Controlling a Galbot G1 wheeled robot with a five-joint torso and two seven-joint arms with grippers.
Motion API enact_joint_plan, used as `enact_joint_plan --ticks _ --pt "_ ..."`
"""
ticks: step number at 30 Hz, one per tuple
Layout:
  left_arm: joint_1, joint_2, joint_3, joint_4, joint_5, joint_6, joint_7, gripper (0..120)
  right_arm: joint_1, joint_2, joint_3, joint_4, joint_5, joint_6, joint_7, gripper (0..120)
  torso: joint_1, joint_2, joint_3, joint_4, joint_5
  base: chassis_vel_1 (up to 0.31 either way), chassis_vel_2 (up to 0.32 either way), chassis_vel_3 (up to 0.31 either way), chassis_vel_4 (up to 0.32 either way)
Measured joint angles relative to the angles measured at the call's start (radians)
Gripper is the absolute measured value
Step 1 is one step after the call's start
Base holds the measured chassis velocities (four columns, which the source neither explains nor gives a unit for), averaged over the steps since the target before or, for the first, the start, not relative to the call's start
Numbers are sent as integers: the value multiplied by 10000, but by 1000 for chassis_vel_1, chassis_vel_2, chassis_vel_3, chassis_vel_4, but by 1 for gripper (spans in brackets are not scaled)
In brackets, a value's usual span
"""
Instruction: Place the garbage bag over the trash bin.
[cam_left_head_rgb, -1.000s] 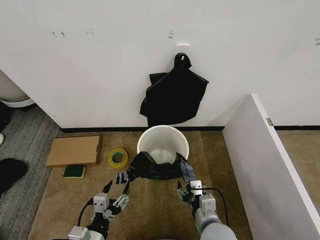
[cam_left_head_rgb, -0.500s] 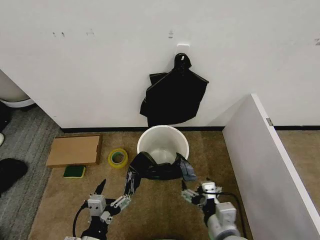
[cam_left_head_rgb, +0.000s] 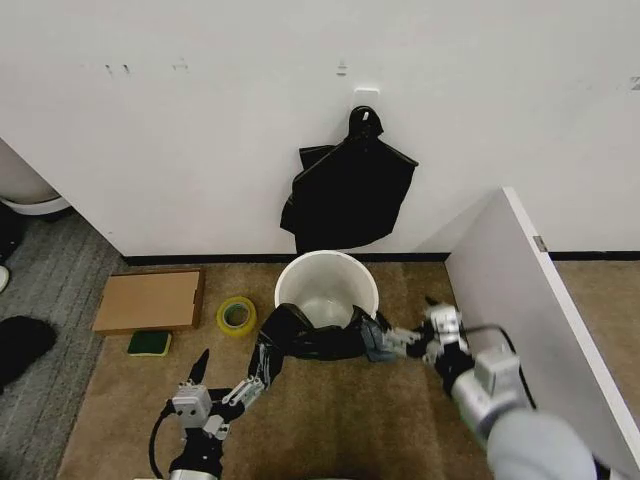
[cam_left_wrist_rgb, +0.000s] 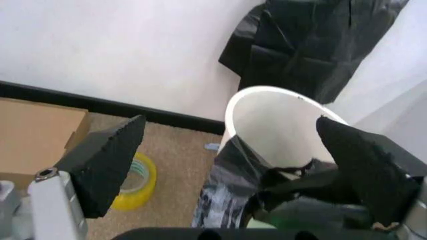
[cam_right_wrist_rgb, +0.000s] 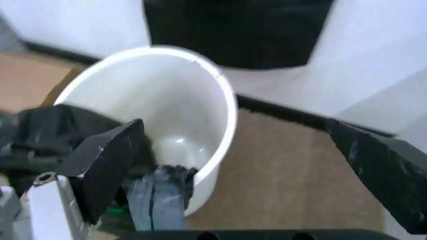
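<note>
The thin glossy black garbage bag (cam_left_head_rgb: 312, 338) hangs crumpled over the near rim of the round cream-white plastic trash bin (cam_left_head_rgb: 327, 283), which stands on the brown carpet (cam_left_head_rgb: 330, 420) by the wall. Both the left gripper (cam_left_head_rgb: 228, 378) and the right gripper (cam_left_head_rgb: 412, 322) are spread, pinching nothing, just beside the bag.

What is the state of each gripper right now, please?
Left gripper: open, holding nothing, beside the garbage bag.
Right gripper: open, holding nothing, near the trash bin.
</note>
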Motion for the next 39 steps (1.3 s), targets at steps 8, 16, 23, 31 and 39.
enact_joint_plan --ticks 8,16,23,31,39 --pt "154 -329 -20 256 214 -264 118 100 2985 -22 -1203 -1533 1695 -1279 -1513 100 0 0 0 10 -2 0 0 0 0" --pt "193 -539 -26 337 379 -377 246 100 6570 597 -4110 -3883 1527 -1465 -3104 100 0 -1 0 4 -4 0 0 0 0" --pt "362 -704 -61 347 515 -453 311 100 9226 1777 -6408 -5676 -111 -1297 -4279 100 0 -1 1 11 -7 0 0 0 0" --pt "447 -862 -1 366 690 -543 363 100 10038 2451 -7351 -7421 -676 -815 -4805 100 -1 -1 0 6 -7 0 0 0 0" --pt "356 -1118 68 473 722 -525 388 100 10170 2625 -7390 -8254 -769 -217 -5455 100 -1 -1 -1 6 -6 0 0 0 0"
